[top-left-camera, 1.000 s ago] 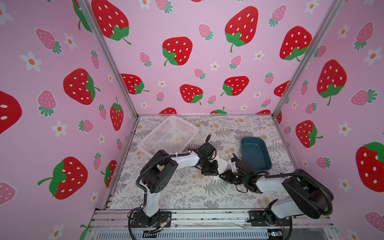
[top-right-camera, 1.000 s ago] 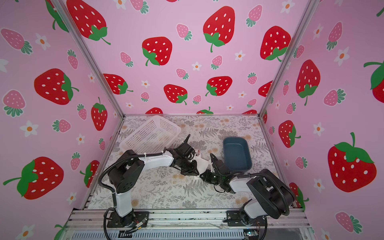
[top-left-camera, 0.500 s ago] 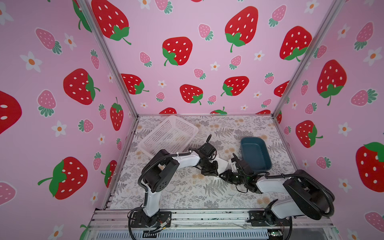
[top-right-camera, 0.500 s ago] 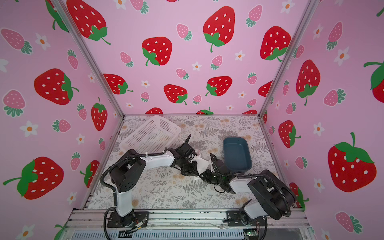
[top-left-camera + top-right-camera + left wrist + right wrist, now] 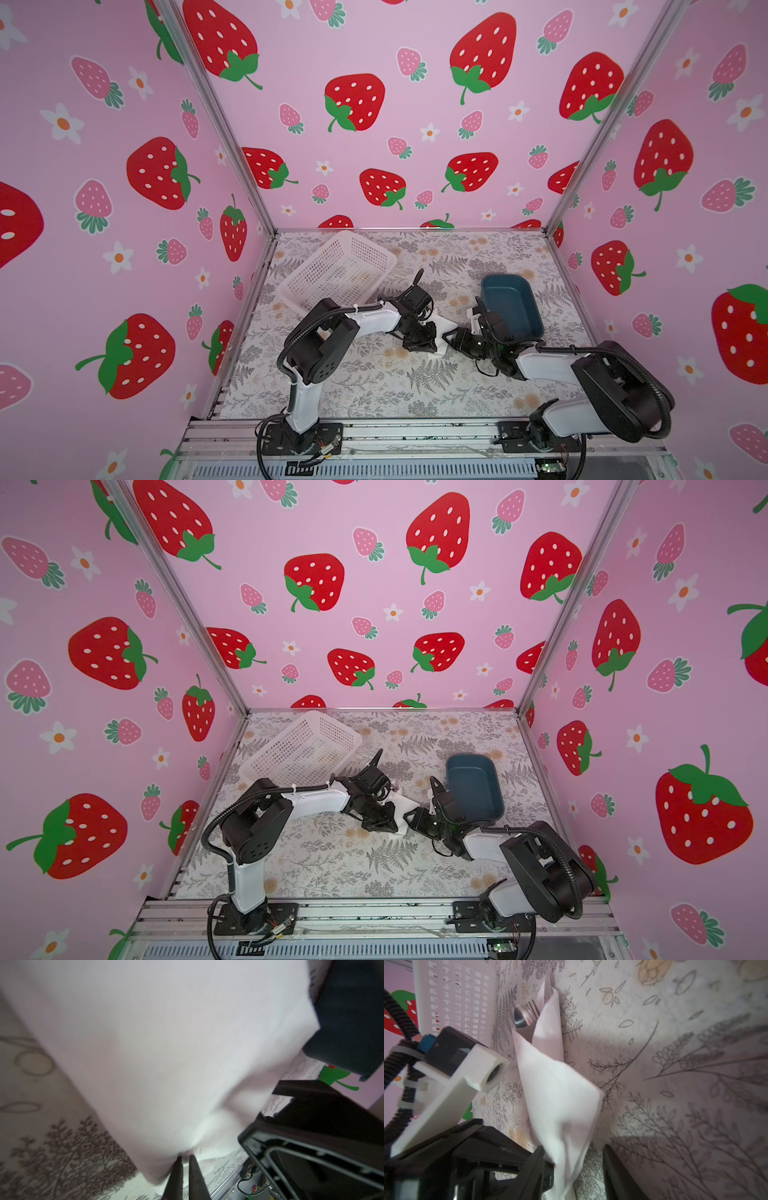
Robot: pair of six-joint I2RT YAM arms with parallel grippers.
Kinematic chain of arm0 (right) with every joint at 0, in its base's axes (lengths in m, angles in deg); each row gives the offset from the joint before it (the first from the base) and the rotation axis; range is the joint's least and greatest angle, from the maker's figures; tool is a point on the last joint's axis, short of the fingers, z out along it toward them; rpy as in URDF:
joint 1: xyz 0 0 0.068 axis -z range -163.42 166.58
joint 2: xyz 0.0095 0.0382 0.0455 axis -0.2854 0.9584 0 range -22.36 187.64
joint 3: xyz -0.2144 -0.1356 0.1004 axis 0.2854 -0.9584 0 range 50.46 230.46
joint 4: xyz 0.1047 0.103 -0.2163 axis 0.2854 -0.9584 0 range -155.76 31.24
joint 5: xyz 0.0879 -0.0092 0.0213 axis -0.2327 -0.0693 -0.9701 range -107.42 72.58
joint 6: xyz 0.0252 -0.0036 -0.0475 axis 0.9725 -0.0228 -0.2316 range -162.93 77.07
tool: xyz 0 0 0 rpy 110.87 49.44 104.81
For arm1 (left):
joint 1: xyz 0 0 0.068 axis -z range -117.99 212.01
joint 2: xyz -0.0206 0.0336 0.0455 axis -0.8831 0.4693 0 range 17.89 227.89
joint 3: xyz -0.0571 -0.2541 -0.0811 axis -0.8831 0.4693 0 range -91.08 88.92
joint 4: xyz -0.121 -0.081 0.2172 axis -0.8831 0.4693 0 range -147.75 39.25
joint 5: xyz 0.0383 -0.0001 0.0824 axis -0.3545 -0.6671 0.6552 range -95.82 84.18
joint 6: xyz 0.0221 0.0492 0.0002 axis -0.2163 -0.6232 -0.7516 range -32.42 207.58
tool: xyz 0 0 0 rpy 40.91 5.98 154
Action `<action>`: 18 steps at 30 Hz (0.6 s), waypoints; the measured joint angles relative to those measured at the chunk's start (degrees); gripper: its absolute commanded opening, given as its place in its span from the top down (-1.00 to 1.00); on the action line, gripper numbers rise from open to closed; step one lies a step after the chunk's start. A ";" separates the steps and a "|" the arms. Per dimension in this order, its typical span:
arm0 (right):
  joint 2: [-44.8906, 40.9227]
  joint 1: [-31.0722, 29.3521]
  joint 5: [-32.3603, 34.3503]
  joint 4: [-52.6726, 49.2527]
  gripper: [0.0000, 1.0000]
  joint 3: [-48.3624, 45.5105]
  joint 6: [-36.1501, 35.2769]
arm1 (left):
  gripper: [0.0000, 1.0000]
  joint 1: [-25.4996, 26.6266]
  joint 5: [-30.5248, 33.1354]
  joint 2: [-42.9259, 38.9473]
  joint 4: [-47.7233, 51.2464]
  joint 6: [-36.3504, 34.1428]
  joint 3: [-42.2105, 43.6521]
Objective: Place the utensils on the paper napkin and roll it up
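Right wrist view: paper napkin (image 5: 558, 1093) wrapped around the utensils (image 5: 525, 1015).
The right gripper (image 5: 573, 1148), at its three o'clock in both top views, stands released; the left gripper (image 5: 185, 1158) clenches the napkin.

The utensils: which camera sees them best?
The right wrist view: the utensils poke out of the folded paper napkin there. The left wrist view shows only the paper napkin, and in both top views they cannot be made out.
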 measured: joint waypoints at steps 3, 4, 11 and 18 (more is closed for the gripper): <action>3.61 0.04 -1.09 0.66 0.02 2.93 -0.92 | 0.78 0.00 0.00 0.00 0.04 0.00 0.00; 4.79 0.04 -1.55 1.03 0.03 3.80 -1.20 | 0.78 0.00 0.02 0.00 0.07 -0.04 0.00; 9.27 0.04 -3.82 4.00 0.18 6.19 -2.80 | 0.78 0.00 0.04 0.00 0.17 -0.17 -0.02; 10.23 0.15 -4.33 5.20 0.55 5.40 -3.34 | 0.79 0.00 0.04 0.00 0.15 -0.13 -0.07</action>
